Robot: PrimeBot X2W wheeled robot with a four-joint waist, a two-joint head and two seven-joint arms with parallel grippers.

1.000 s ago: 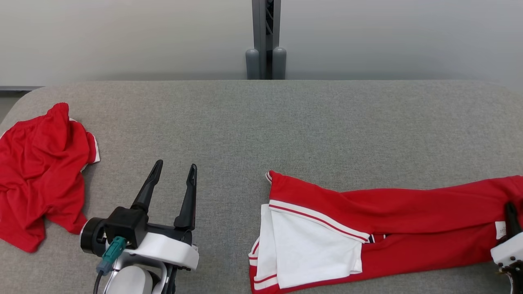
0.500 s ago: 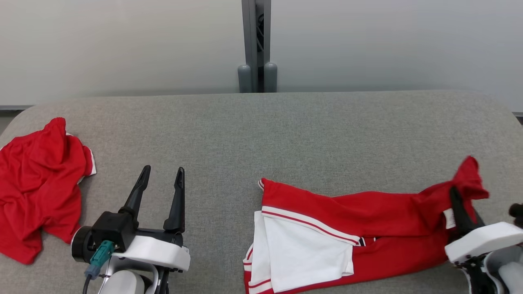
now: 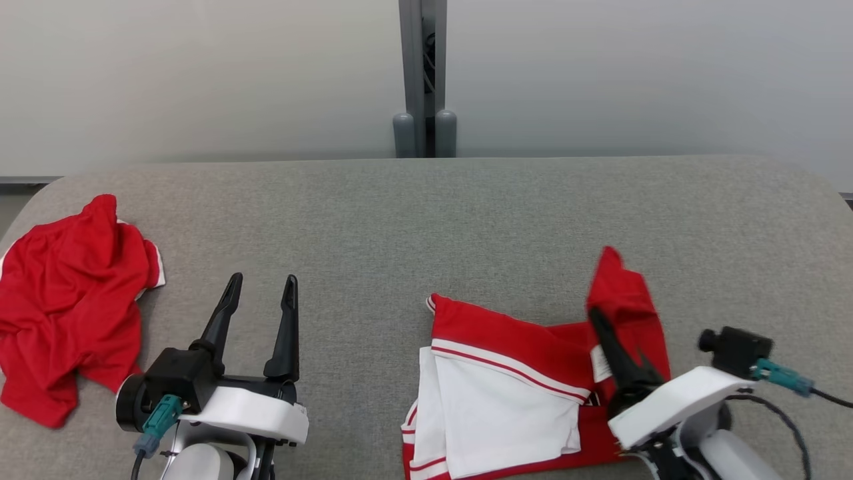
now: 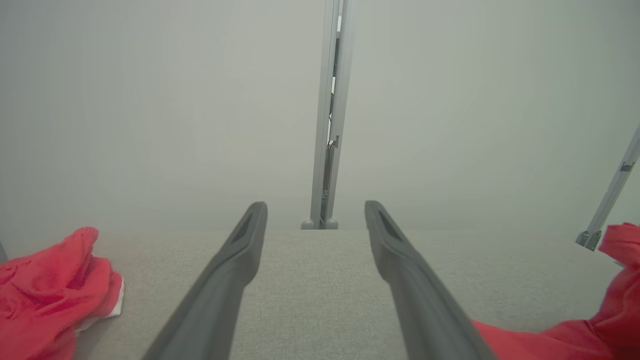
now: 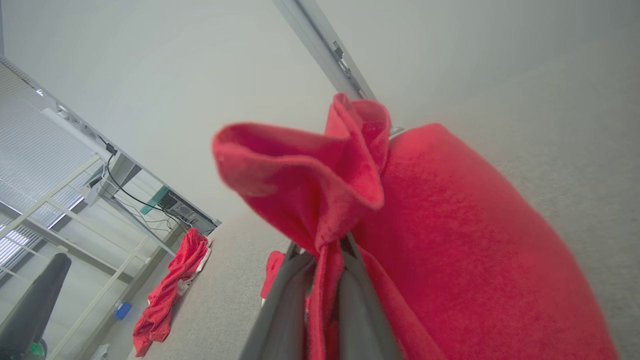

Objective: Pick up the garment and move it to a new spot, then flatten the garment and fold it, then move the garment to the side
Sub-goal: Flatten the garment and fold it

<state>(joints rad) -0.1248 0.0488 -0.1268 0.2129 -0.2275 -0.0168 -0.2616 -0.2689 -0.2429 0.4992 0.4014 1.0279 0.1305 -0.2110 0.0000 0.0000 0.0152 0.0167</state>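
A red garment [image 3: 533, 340] with white striped trim and a white inner panel lies on the grey padded table [image 3: 426, 213], right of centre. My right gripper [image 3: 596, 319] is shut on the garment's right end, which it holds lifted and doubled leftward over the rest; in the right wrist view the red cloth [image 5: 380, 210] bunches above the closed fingers [image 5: 350, 300]. My left gripper [image 3: 260, 285] rests open above the table at lower left, nothing between its fingers [image 4: 235, 275]. The garment's edge [image 4: 575, 330] shows at that view's lower right.
A second crumpled red garment [image 3: 66, 300] lies at the table's left edge, also visible as a red heap [image 4: 45, 290] in the left wrist view. A grey post [image 3: 423, 73] stands behind the table's far edge against a pale wall.
My right gripper has carried the garment's right end up and leftward, folding it over the middle. The head camera shifted slightly. The left gripper stays put.
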